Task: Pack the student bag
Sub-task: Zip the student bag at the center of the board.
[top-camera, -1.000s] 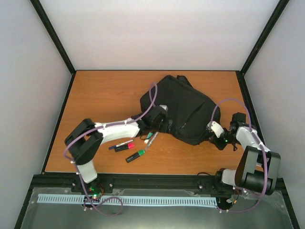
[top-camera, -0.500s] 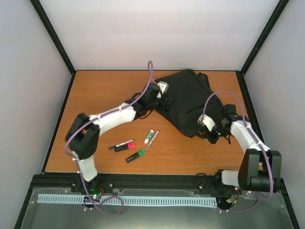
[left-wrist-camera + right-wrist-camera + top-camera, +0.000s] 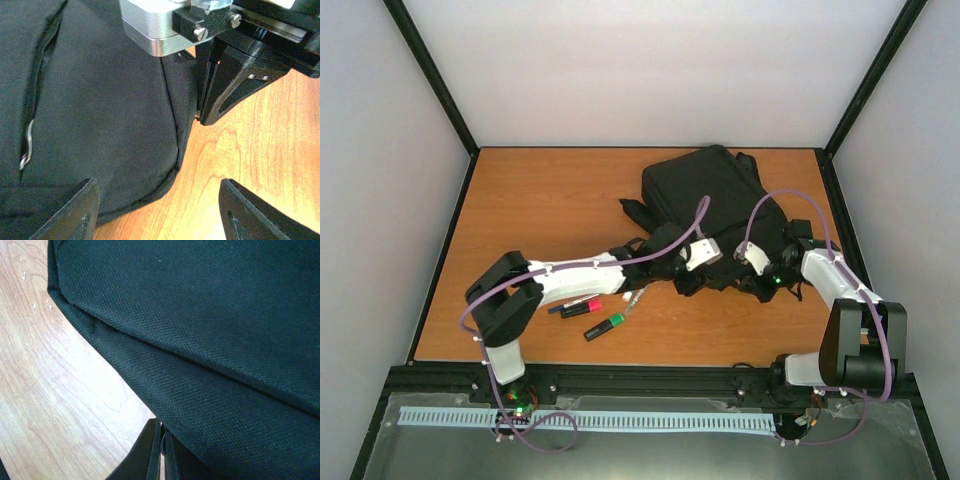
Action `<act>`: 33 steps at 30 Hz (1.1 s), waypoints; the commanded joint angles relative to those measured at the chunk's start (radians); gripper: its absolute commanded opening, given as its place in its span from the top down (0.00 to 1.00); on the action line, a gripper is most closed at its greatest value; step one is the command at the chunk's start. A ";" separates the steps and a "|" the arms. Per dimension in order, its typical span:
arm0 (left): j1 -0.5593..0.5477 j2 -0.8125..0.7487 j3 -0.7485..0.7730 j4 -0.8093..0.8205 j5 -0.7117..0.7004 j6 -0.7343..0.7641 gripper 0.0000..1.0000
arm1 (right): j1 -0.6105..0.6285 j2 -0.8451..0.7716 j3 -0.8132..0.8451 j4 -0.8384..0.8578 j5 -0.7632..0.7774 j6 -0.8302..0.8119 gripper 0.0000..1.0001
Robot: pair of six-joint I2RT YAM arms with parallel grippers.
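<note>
The student bag (image 3: 710,205) is a big black fabric backpack lying flat at the table's centre right, with a zip (image 3: 34,95) showing in the left wrist view. My left gripper (image 3: 692,274) (image 3: 167,215) is at the bag's near edge, open, its two fingers straddling a rounded corner of the bag (image 3: 100,110). Just to its right, my right gripper (image 3: 763,286) (image 3: 162,455) is shut, its tips pinched at the edge of the bag's fabric (image 3: 210,340). Its black fingers (image 3: 222,85) show in the left wrist view, touching the bag's edge.
On the wooden table (image 3: 540,200), near the left arm, lie a pink marker (image 3: 582,306), a green marker (image 3: 605,325) and a thin white-and-green pen (image 3: 632,298). Black frame posts and grey walls enclose the table.
The bag has swung round and moved back and right. My left arm came off the bag's far left side down to its near edge, its jaws narrowing. The right gripper stayed shut at the bag's edge.
</note>
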 commanded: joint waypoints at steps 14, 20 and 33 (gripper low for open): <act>-0.114 0.242 0.192 0.125 -0.278 0.282 0.52 | 0.007 0.013 -0.004 0.005 -0.052 0.018 0.96; -0.116 0.245 0.187 0.135 -0.338 0.289 0.86 | -0.003 0.027 -0.002 -0.005 -0.028 0.009 0.96; -0.118 0.068 -0.005 0.125 -0.262 0.197 0.99 | -0.212 0.154 0.083 0.005 0.056 -0.022 0.97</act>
